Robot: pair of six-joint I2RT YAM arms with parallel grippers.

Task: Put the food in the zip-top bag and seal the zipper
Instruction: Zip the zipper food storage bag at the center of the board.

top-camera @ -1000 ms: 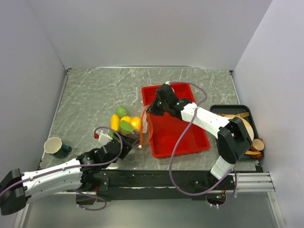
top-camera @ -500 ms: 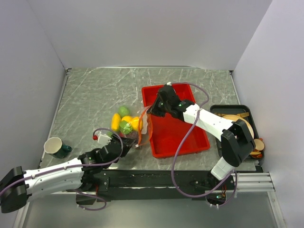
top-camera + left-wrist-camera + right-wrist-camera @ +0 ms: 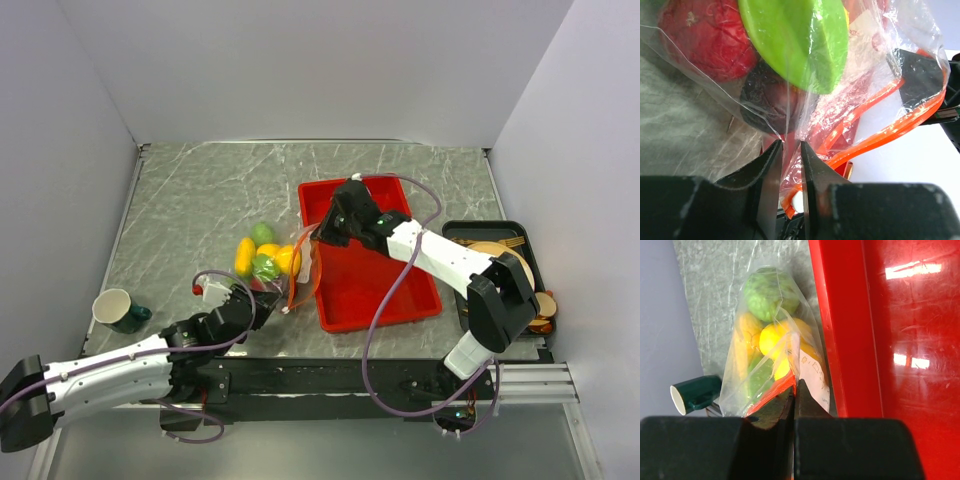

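The zip-top bag (image 3: 283, 262), loaded with the food (image 3: 771, 335), is located on the marble table (image 3: 190, 200) just beside the red tray (image 3: 385, 290), its clear film pinched between the nearly closed fingers of the left gripper (image 3: 791, 147) and its mouth clamped at the zipper (image 3: 880, 137) by the pressed-together fingers of the right gripper (image 3: 794, 386).

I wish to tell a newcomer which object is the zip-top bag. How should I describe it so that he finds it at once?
Find the red tray in the middle of the grey table. Beside its left long side lies the zip-top bag. It alone is transparent, showing yellow and green toy food inside, with an orange-red zipper along its mouth.
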